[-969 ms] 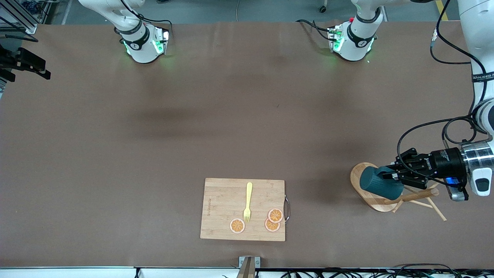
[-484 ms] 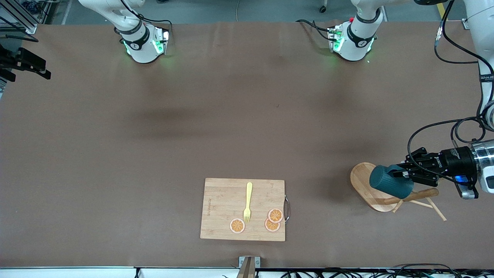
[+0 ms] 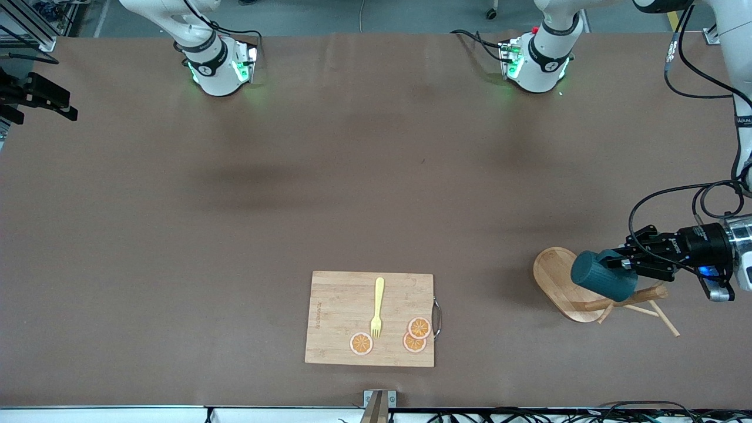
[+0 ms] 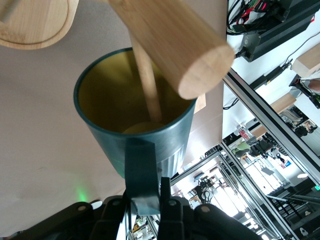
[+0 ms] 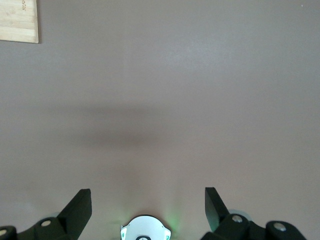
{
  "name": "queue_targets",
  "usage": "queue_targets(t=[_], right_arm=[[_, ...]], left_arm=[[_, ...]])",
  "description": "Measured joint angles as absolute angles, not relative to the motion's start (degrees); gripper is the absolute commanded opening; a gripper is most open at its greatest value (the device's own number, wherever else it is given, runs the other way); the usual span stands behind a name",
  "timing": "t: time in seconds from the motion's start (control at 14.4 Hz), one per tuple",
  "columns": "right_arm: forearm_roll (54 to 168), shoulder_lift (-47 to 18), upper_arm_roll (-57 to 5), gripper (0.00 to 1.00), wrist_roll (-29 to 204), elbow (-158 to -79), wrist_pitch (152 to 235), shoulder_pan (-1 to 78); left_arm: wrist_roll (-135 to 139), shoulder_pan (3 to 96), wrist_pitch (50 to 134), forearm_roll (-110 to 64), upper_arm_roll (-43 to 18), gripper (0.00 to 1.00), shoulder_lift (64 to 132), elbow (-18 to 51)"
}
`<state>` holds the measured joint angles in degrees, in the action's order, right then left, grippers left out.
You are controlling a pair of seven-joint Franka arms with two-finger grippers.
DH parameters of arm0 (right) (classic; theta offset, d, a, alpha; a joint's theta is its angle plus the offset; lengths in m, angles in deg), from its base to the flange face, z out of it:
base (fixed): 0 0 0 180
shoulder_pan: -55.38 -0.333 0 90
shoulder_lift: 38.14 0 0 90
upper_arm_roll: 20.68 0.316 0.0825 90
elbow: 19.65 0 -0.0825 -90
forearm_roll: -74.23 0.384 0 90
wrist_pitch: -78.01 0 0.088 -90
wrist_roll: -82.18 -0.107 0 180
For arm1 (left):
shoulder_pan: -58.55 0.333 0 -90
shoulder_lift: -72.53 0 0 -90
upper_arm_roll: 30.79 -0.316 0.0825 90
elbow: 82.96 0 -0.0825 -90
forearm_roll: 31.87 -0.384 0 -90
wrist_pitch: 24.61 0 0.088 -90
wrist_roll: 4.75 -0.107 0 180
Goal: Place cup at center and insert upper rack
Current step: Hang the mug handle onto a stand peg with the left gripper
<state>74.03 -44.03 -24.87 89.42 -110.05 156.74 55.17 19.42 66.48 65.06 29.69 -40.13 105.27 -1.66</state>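
**Cup held sideways, a peg still inside its mouth**

The cup (image 3: 604,281) hangs in the air over the rack (image 3: 593,295), lying on its side, its long axis roughly level and running from the rack's oval base toward the left end effector (image 3: 624,262). Its closed bottom points toward the base; its open mouth faces the end effector and the post's free end. The rack itself stands upright on the tabletop (image 3: 352,194), its post rising from the base, thin pegs splayed beside it.

In the left wrist view the left end effector (image 4: 150,207) is clamped on the cup's loop handle, fingers together around it. A thin peg (image 4: 148,85) runs into the cup's (image 4: 135,125) yellowish inside, and the post's thick end (image 4: 175,47) crosses just over the rim. I judge that the cup has to slide off along the peg's line before it can swing away to the centre; a sideways pull could drag the rack.

The right end effector (image 5: 148,205) hangs over bare tabletop well apart from the rack, fingers spread wide, waiting. The left arm is clearly the nearer one.

A cutting board (image 3: 370,318) lies nearer the centre than the rack.
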Motion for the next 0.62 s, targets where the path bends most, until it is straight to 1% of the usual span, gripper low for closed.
queue_targets(t=[0.21,0.62], right_arm=[[74.03,-44.03,-24.87,1.0,89.43,-110.06,156.74,55.17],[74.03,-44.02,-24.87,1.0,89.44,-110.07,156.73,55.17]], left_arm=[[14.83,68.39,63.51,29.69,-40.13,0.02,105.79,-1.64],[8.54,70.64,58.94,33.09,-40.07,0.06,108.39,-1.58]])
